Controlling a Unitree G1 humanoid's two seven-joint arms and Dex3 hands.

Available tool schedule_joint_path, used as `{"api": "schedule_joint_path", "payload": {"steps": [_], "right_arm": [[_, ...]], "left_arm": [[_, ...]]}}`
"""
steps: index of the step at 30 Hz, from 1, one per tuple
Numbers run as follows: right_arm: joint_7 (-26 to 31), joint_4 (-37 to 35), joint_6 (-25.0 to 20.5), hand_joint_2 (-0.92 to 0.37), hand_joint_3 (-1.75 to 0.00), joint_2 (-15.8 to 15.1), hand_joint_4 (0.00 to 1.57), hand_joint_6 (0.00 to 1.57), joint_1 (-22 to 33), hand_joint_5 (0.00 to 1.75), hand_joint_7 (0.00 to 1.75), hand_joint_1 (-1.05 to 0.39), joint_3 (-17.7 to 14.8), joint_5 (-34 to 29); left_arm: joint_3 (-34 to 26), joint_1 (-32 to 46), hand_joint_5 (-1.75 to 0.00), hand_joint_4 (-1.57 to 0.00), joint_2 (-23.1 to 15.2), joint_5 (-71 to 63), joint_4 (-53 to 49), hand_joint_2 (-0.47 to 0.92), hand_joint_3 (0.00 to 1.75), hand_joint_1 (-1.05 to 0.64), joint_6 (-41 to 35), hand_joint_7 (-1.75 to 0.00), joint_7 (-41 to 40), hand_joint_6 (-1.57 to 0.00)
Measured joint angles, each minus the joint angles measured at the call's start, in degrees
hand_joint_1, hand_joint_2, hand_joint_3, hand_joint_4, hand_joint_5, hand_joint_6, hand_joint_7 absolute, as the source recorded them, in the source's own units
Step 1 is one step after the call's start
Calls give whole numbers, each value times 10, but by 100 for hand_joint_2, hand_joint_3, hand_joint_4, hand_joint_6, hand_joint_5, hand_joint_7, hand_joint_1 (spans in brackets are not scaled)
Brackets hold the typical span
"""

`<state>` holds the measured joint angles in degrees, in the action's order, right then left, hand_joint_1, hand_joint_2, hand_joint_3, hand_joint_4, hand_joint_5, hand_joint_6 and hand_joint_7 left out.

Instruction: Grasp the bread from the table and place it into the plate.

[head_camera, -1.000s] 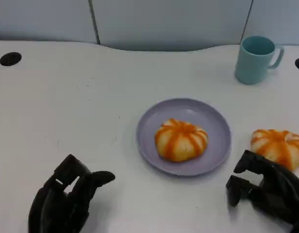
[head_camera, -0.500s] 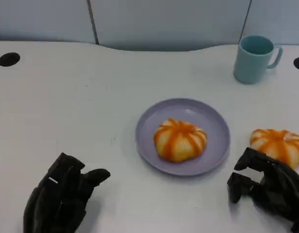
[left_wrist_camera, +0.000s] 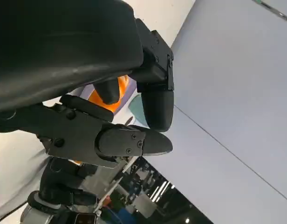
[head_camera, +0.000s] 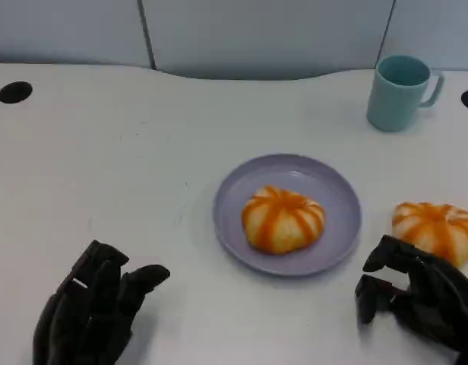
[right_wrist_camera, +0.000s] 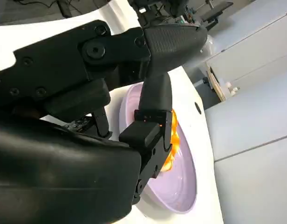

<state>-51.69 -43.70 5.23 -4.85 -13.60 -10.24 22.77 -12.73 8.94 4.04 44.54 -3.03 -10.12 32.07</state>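
White and matte, the table (head_camera: 143, 152) runs back to pale grey wall panels, and we look down on it with a teal mug (head_camera: 401, 93) standing at the far right corner. A lavender plate (head_camera: 235, 199) sits near the middle, and one orange-striped bread roll (head_camera: 283, 219) already lies in it. The bread (head_camera: 435, 228) we have yet to move rests on the bare table just to the right of the plate, apart from its rim.

We judge this bread to be light and soft, with a domed, glazed top that may be a little slick. Squeezing hard would likely dent it, so we would wrap around its sides low down, near where it meets the table, and close gently.

Our right robot hand (head_camera: 412, 300) is near the table's front edge, directly in front of the bread, its fingers (head_camera: 386, 255) slightly apart and curved with nothing in them. The nearest of them reach close to the bread's front edge; we cannot tell whether they touch it. Seen from the right wrist, those fingers (right_wrist_camera: 155, 100) point out over the plate, nearly closed and empty.

Our left robot hand (head_camera: 90, 312) rests at the near left, well apart from plate and bread, fingers loosely parted, holding nothing.
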Motion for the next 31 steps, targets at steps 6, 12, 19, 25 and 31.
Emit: {"api": "schedule_joint_path", "payload": {"steps": [6,12,19,25,31], "right_arm": [[2,6,-3,-92,-30,0,64,60,3,173,124,-52,1,0],[4,7,-4,-92,-29,0,64,59,3,174,129,-54,1,-1],[17,4,4,-92,-28,3,64,59,-3,174,131,-54,8,-12],[20,6,3,-92,-30,5,70,63,-2,168,127,-54,6,-10],[40,21,-10,-92,-30,5,71,64,2,166,125,-54,12,-12]], "left_arm": [[0,0,-175,-66,0,0,0,92,29,-51,0,-152,0,-40],[0,-1,-175,-65,-1,0,-1,92,28,-50,0,-152,2,-41],[-10,-14,-175,-64,-4,-10,-15,92,27,-50,12,-146,13,-44],[-10,-14,-175,-63,-4,-10,-15,92,25,-49,12,-145,16,-43],[-11,-14,-175,-63,-4,-10,-15,92,26,-49,12,-145,19,-43]]}}
